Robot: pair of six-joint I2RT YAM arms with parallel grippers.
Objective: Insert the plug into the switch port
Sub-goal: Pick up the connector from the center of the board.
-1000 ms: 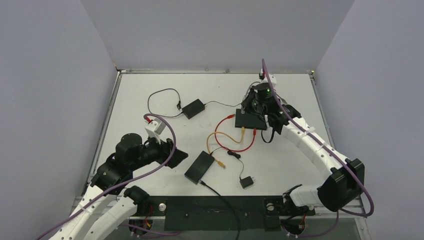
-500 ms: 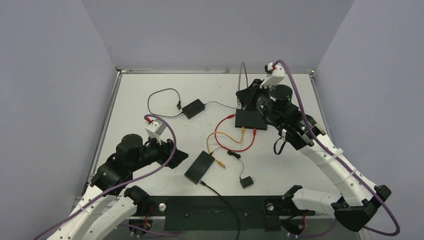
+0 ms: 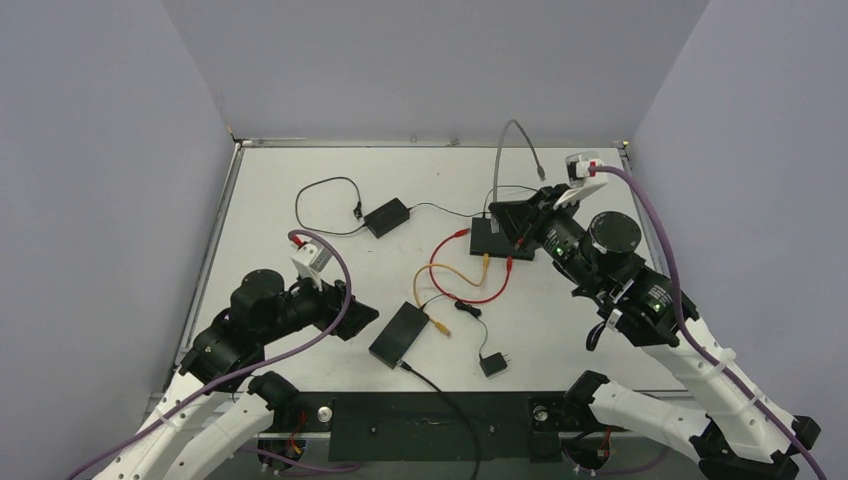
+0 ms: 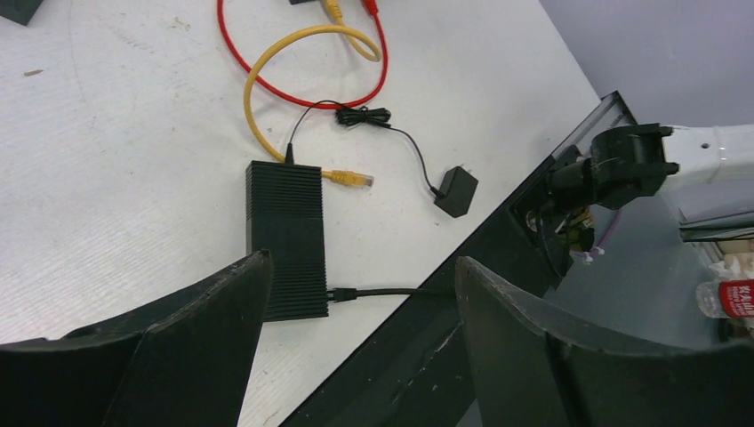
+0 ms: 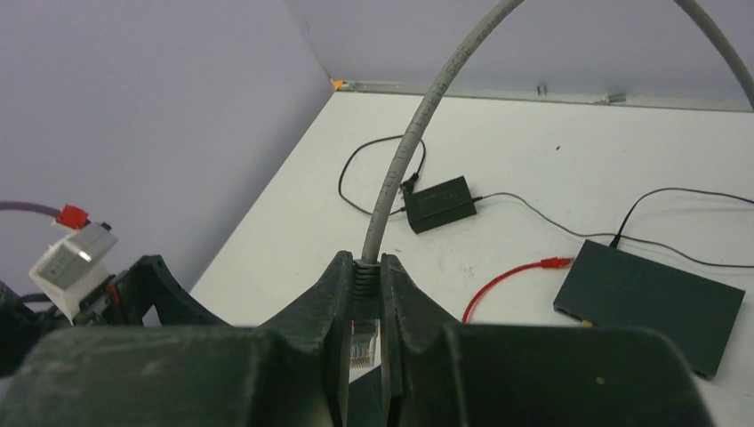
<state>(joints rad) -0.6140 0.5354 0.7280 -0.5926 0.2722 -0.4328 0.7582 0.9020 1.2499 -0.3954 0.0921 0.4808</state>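
The plug (image 5: 360,340) is pinched in the right gripper (image 5: 363,262), tip apparently turned toward the table; the switch (image 5: 649,302) lies at the frame's lower right. The left gripper (image 4: 360,262) is spread, empty.

Clear plastic plug (image 5: 360,342), matt black switch (image 5: 649,302)

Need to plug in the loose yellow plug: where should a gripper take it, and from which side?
Grip the yellow plug by its boot, from above, fingers across its narrow sides: it lies flat on the table, tip pointing away from the black box.
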